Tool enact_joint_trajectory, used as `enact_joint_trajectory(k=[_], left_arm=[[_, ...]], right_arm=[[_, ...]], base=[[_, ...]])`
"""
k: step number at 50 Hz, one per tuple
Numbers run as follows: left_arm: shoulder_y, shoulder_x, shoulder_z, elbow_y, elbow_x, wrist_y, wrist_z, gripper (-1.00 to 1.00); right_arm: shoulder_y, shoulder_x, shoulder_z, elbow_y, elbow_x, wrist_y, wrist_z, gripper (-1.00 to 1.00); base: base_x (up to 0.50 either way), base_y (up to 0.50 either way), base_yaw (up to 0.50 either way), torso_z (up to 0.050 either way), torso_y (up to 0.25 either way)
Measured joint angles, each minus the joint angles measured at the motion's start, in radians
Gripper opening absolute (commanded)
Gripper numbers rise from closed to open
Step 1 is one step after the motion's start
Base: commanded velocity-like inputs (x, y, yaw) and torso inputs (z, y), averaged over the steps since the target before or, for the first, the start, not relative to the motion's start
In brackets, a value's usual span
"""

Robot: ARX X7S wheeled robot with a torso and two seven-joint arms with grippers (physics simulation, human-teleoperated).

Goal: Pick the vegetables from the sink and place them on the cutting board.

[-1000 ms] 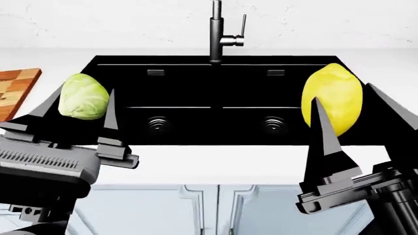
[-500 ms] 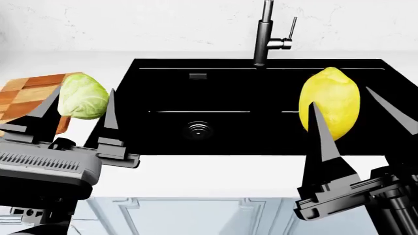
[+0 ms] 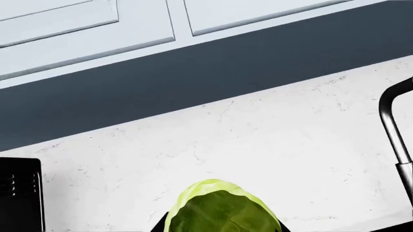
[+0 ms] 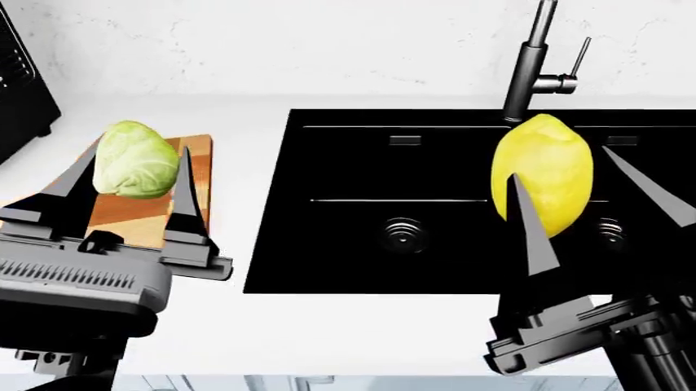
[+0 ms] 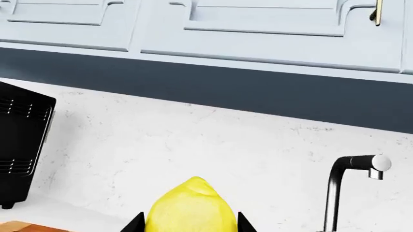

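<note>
Both sets of jaws are clamped on a vegetable and held up above the counter. Between the fingers of the left gripper [image 4: 133, 183] sits the pale green cabbage [image 4: 135, 159], pinched on both flanks; behind and below those jaws lies the checkered cutting board [image 4: 130, 213], partly hidden by the gripper itself. The right gripper [image 4: 592, 195] clasps the yellow lemon-like vegetable [image 4: 543, 173] upright, and beneath and beyond its jaws is the black sink [image 4: 348, 228], with the faucet [image 4: 533, 61] rising just behind. A dark appliance [image 4: 22, 90] stands at the counter's far corner, beyond the left jaws.

The step in hand looks like carrying both vegetables over to the board. To do it well, the left jaws should likely come fully over the wood and descend before letting go, since a round cabbage may roll off. The right jaws are well apart from the board and need a long sideways carry; the lemon should probably land beside the cabbage, not on it.
</note>
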Motion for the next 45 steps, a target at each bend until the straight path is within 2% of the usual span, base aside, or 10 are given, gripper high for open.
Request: enact_joint_trajectory(k=[16,43,45], left_arm=[[0.000,0.001,-0.002,0.005,0.005,-0.013,-0.003,-1.00],[0.003,0.005,-0.007,0.004,0.001,-0.017,0.003,-1.00],[-0.001,0.008,-0.007,0.003,-0.005,-0.027,0.006,-1.00]], right_arm=[[0.052,-0.002,-0.052,-0.006,-0.004,0.012,0.009,-1.00],[0.331,0.003,-0.360,-0.008,-0.021,-0.022,0.052,-1.00],[0.342,0.002,-0.375,-0.008,-0.023,-0.027,0.052,-1.00]], base=[[0.13,0.50,0.00,0.000,0.001],[0.07,0.50,0.00,0.000,0.000],[-0.01,0.00,0.00,0.000,0.000]])
